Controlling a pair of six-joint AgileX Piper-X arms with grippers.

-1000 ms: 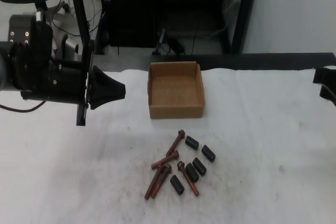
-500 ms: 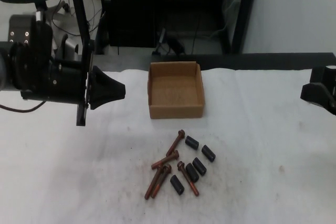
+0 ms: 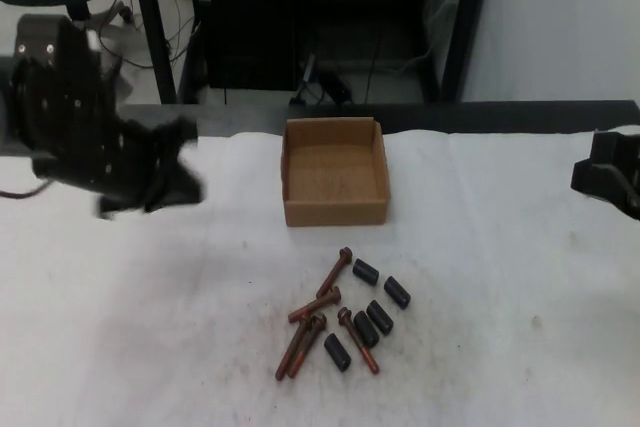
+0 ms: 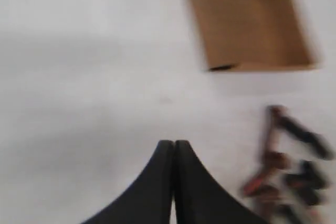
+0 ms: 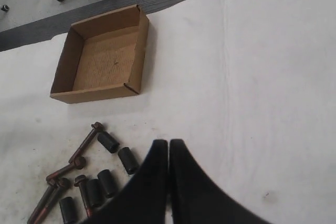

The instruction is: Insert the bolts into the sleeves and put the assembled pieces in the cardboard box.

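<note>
Because no bolt is yet inserted, the bolts (image 3: pixel 334 272) and sleeves (image 3: pixel 397 291) lie loose in one cluster on the near side of the bench (image 3: pixel 520 327), between both arms. Beyond them sits the cardboard box (image 3: pixel 335 212), open-topped and holding nothing (ready for assembled pieces). The left gripper (image 4: pixel 170 142) and right gripper (image 5: pixel 168 141) are clenched on nothing; the wrist views settle this, the high view does not.

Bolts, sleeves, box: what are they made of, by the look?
The bolts are probably metal, reddish-brown: a coppery coating or rust, can't tell which. The sleeves are black and matte; plastic, rubber or blackened metal would all fit. The cardboard box is plain brown cardboard, unprinted and dull, with thin folded walls.
</note>
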